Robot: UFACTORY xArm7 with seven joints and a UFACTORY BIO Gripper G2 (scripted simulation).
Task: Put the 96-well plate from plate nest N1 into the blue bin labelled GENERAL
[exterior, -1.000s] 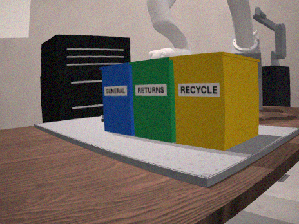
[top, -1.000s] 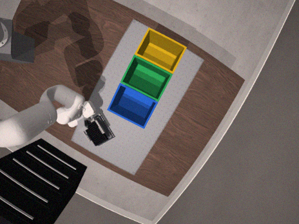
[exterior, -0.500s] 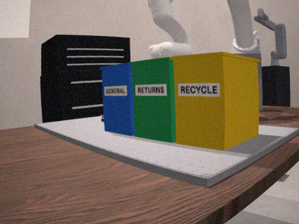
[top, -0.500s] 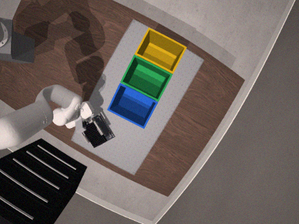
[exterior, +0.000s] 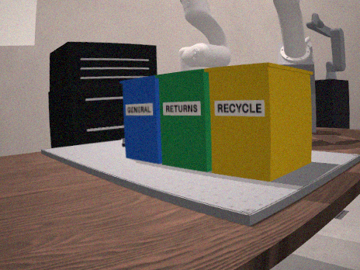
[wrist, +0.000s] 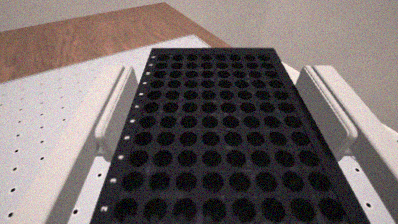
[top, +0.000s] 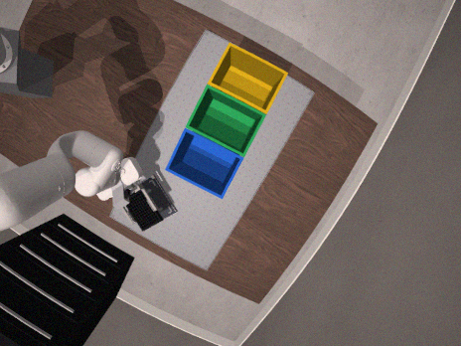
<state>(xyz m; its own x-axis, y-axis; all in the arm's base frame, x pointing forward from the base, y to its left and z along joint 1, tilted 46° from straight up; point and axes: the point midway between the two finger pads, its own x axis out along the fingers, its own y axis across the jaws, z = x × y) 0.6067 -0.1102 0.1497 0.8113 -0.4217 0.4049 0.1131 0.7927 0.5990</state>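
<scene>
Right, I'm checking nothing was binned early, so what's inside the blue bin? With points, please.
From above, the blue bin [top: 205,175] [exterior: 141,132] shows only bare blue interior; its near wall hides the inside in the exterior view.

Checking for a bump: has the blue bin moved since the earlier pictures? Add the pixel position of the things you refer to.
No. The blue bin [top: 199,169] [exterior: 140,136] shows no visible shift against the pale board [top: 209,229] [exterior: 89,157] [wrist: 35,130] in the top view.
</scene>
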